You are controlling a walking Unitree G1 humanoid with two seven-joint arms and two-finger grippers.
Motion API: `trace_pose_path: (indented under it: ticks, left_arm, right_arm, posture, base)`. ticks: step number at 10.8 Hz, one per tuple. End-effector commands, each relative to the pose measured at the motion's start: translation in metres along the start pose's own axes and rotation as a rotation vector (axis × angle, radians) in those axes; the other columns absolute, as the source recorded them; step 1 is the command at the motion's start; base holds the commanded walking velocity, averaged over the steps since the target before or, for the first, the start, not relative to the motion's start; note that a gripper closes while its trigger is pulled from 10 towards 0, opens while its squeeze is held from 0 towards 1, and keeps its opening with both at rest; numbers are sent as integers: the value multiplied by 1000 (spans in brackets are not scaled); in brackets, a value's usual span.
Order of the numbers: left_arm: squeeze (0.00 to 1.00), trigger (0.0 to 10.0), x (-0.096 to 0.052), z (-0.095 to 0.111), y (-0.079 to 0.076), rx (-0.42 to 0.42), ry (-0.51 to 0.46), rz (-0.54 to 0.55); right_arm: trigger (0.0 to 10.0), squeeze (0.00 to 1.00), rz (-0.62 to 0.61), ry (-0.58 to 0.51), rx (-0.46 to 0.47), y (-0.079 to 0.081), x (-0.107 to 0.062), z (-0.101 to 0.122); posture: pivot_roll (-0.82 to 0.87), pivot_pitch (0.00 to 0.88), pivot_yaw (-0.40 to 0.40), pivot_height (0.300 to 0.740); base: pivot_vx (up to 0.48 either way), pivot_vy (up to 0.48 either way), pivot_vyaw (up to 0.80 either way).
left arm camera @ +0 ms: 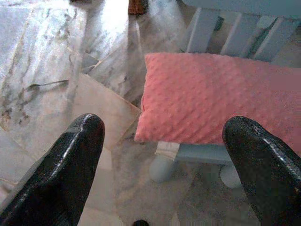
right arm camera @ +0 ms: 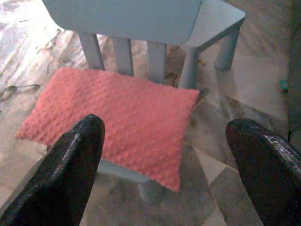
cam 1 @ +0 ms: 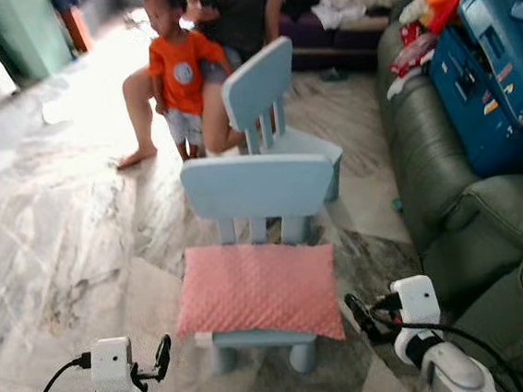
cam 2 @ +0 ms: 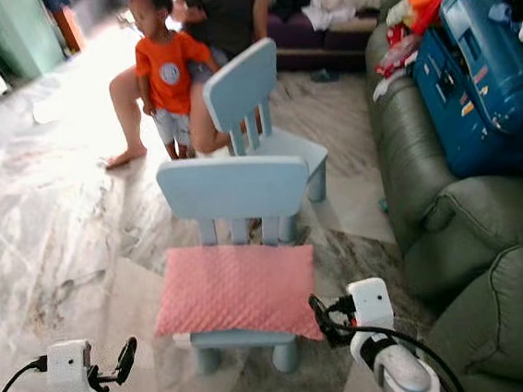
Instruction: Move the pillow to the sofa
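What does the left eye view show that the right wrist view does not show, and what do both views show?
Left eye view alone: two persons on the floor behind the chairs, the green sofa, a blue case lying on it, and both tools, left tool and right tool.

Right wrist view alone: the right tool's two black fingers from close by, wide apart.

Both: the pink pillow lying on the seat of the near blue chair, and the second chair behind it.

Seated person: head cut off by top edge. Pink pillow hides the chair seat. Sofa cut by right edge. Blue suitcase labels too blurred to read.
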State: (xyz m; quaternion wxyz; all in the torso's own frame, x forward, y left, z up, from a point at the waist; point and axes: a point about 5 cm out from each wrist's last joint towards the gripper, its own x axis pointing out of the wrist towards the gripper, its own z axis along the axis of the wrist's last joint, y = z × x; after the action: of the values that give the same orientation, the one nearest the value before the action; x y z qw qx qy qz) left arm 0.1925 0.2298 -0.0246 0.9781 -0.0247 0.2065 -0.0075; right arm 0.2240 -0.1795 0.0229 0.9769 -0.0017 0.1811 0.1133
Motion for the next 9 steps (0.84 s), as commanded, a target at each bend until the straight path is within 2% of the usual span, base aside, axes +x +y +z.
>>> trace_pose_path:
  ticks: [1,6,9]
  left_arm:
    - [0,10000,-3,-1,-3,-5,11,1]
    - [0,10000,-6,7,-11,-12,17,-5]
    - [0,10000,-7,8,-12,-14,29,-1]
  right_arm:
    - [10000,0,13,8,-1,1,-2,0]
    - [10000,0,21,23,1,2,-4,2]
    - [10000,0,28,27,0,2,-4,2]
  posture:
    - [-39,188,-22,740]
    - [-45,188,-22,736]
    - [-48,191,-23,687]
  base:
    - [0,0,0]
    - [0,0,0]
    - [0,0,0]
